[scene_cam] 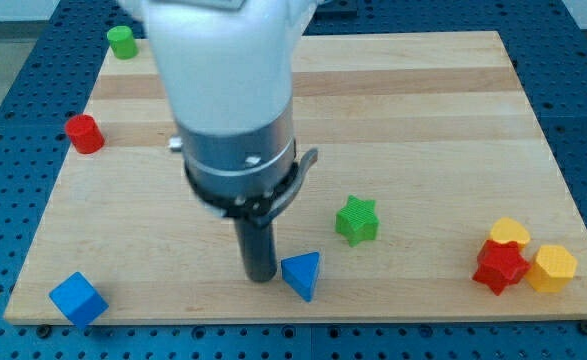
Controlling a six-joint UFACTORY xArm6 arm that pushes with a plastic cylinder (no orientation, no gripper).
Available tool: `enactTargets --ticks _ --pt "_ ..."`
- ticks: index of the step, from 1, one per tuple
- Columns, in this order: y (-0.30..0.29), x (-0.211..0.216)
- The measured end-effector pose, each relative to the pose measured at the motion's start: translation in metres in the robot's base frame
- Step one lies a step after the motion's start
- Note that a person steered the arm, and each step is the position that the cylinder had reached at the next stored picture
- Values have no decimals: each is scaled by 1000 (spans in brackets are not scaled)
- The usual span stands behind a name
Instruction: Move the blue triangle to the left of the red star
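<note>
The blue triangle (302,274) lies near the board's bottom edge, just right of centre. My tip (260,276) rests on the board right beside it, on its left, about touching. The red star (499,265) sits far off at the view's lower right, between a yellow heart-like block (510,233) above it and a yellow hexagon (553,267) on its right. The arm's white and grey body (228,90) hides the board's upper middle.
A green star (357,220) stands up and right of the blue triangle. A blue cube (77,298) sits at the bottom left corner. A red cylinder (84,133) is at the left edge and a green cylinder (121,41) at the top left corner.
</note>
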State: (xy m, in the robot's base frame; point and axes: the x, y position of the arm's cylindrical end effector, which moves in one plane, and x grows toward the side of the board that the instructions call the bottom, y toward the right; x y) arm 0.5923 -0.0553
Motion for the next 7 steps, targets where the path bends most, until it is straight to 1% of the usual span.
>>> enactTargets --ticks 1,3,4,6,7 --pt "-25 26" --pt "-32 27" --pt "-22 23" --pt "13 -5" --pt "35 -10"
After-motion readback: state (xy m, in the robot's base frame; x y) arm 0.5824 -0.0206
